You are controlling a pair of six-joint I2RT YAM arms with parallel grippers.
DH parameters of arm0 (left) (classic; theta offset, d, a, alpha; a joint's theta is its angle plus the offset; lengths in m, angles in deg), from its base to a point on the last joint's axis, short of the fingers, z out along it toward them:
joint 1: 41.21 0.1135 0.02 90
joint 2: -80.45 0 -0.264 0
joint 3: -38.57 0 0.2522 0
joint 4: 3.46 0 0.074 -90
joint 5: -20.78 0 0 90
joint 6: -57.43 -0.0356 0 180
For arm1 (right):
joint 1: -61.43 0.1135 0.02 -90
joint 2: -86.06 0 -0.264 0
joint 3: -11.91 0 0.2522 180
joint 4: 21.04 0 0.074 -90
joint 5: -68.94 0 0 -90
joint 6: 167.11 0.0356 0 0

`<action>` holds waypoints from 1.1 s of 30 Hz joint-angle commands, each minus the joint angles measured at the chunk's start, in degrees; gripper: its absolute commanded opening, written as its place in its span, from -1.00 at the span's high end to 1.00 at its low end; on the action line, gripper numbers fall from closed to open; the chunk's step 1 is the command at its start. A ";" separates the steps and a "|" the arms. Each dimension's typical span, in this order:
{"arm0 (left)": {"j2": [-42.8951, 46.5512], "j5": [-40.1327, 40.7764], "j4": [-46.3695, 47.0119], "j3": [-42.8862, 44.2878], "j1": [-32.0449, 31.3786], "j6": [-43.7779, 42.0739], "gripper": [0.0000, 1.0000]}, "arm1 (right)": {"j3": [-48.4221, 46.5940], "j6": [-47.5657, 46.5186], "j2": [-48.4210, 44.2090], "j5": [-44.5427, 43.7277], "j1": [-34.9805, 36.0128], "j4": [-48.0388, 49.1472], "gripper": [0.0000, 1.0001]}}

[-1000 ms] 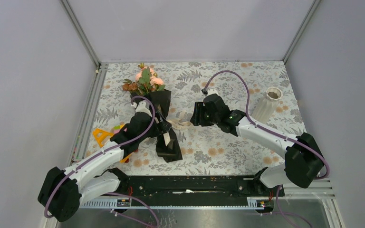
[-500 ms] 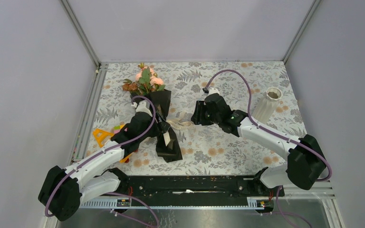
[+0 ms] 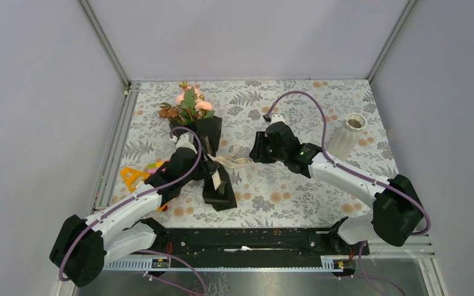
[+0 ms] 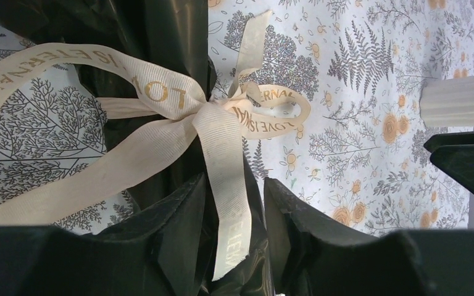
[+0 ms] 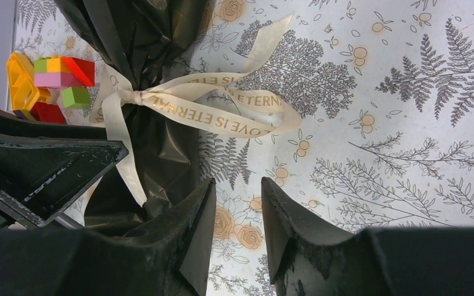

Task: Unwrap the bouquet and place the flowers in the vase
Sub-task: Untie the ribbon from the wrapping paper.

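1. Since a second ago the overhead view shows almost nothing shifted. Both arms hold their poses over the ribbon (image 4: 160, 92), and the bouquet (image 3: 200, 132) and vase (image 3: 347, 137) are where they were.
2. Left end effector (image 4: 234, 185): jaws part-way in with a gap still showing. One ribbon tail hangs down between the fingers (image 4: 179, 222), but they don't look clamped on it yet. The knot sits just ahead of the tips, with the black wrap directly under and ahead.
3. Right end effector (image 5: 239, 182): jaws apart with nothing between them, only bare tabletop (image 5: 407, 92). The ribbon loop lies just ahead of its tips and the knot is ahead-left. The toy-block car (image 5: 52, 80) is further left, beyond the wrap.
4. Knot still tied and wrap still closed. The flowers (image 3: 188, 105) are still in the cone mouth, well ahead of the left end effector.
5. The vase stands upright behind the right end effector, next to that arm's forearm, and it's empty as far as can be seen.
6. Judgement: this is the set-up for the ribbon pull, so the task is at an early stage. The left looks about to pinch the tail. The right needs to advance a little to catch the loop.
7. Risk: pulling the tail without holding the wrap down could drag the whole bouquet rather than loosen the knot.
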 commanded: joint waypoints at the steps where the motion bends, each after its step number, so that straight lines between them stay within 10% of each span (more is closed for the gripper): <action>1: 0.45 1.11 3.28 -0.69 -0.17 1.76 0.15 | 0.32 -0.44 -1.55 1.60 -0.28 2.99 0.21; 19: 6.65 -0.55 7.46 -3.37 1.01 6.30 0.96 | 4.67 -1.34 -2.71 22.87 -0.18 14.88 0.02; 33: 9.22 -5.51 10.00 -5.63 4.53 9.36 1.00 | 4.96 3.35 4.75 25.84 6.74 27.74 -0.27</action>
